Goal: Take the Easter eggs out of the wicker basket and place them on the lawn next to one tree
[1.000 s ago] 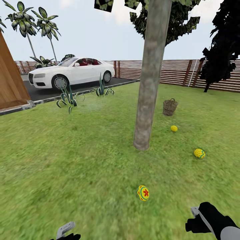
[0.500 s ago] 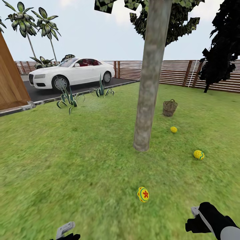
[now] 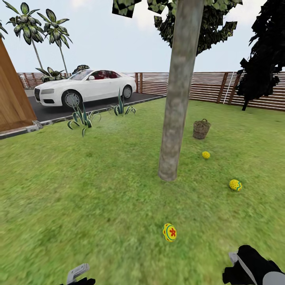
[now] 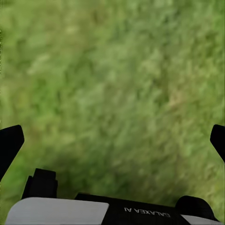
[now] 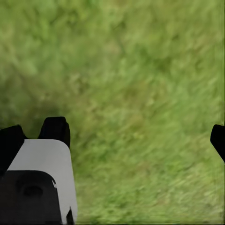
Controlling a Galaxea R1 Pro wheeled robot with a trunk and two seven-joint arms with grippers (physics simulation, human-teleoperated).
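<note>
Three yellow Easter eggs lie on the lawn (image 3: 99, 198) around the tree (image 3: 176, 111): one with a red flower (image 3: 169, 232) in front of the trunk, one with dots (image 3: 235, 185) to its right, and a small far one (image 3: 206, 154) near the wicker basket (image 3: 201, 129). The basket stands upright behind and to the right of the trunk, and its inside cannot be seen. My left gripper (image 3: 77, 273) (image 4: 112, 140) and right gripper (image 3: 237, 263) (image 5: 115, 140) hang low over bare grass, both open with nothing between the fingers.
A white car (image 3: 85, 85) is parked on the dark driveway (image 3: 59, 111) at the back left. Spiky plants (image 3: 82, 116) edge the driveway. A slatted wooden fence (image 3: 213, 85) runs along the back. A black-leaved tree (image 3: 265, 51) stands at the far right, and a wooden wall (image 3: 12, 99) at the left.
The whole picture has slid slightly downward, so the camera has moved. The right gripper sits a little lower in the head view. The eggs and basket lie as before.
</note>
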